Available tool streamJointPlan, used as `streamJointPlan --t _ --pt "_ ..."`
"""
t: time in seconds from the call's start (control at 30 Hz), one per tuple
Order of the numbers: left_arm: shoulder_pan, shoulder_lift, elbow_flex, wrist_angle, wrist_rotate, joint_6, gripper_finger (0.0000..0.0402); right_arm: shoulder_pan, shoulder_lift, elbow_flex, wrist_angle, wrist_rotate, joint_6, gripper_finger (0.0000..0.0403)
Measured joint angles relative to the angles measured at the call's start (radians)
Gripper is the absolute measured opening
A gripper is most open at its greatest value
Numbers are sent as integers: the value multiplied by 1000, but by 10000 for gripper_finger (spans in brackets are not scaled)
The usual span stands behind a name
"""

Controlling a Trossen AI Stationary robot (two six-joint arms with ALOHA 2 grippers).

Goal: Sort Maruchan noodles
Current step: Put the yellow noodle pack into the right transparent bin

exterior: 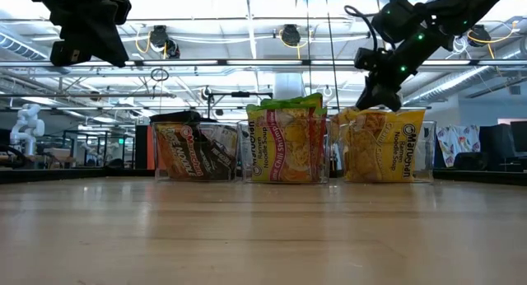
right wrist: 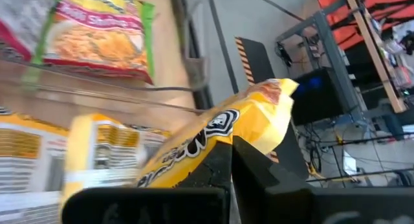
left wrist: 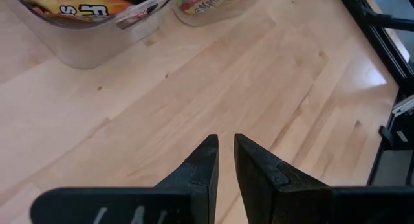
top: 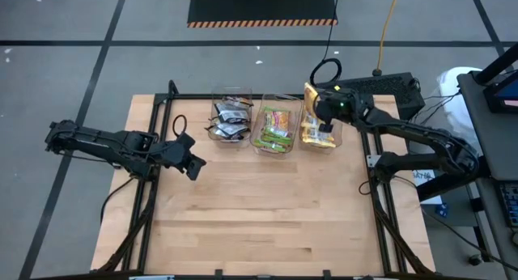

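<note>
My left tool (top: 192, 166) hangs over the bare tabletop (top: 267, 215), fingers nearly together, gripping nothing. Farther back, three clear bins (top: 275, 142) stand in a row, holding black, green and yellow noodle packets. My right tool (top: 326, 126) clenches a crinkly yellow packet (right wrist: 226, 130) over the yellow bin (top: 320, 134).

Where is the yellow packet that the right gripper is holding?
The yellow packet is pinched in the right gripper over the right-hand bin, beside the middle bin of green packets.
</note>
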Motion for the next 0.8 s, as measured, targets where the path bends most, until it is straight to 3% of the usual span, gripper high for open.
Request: streamJointPlan --t 0.37,0.63,0.8 --pt "0 0 0 0 0 24 56 93 0 0 -208 10 52 0" --pt "0 0 0 0 1 25 56 96 -9 -1 -289 187 80 0" --pt "0 0 0 0 2 25 56 96 -46 -1 -350 189 117 0"
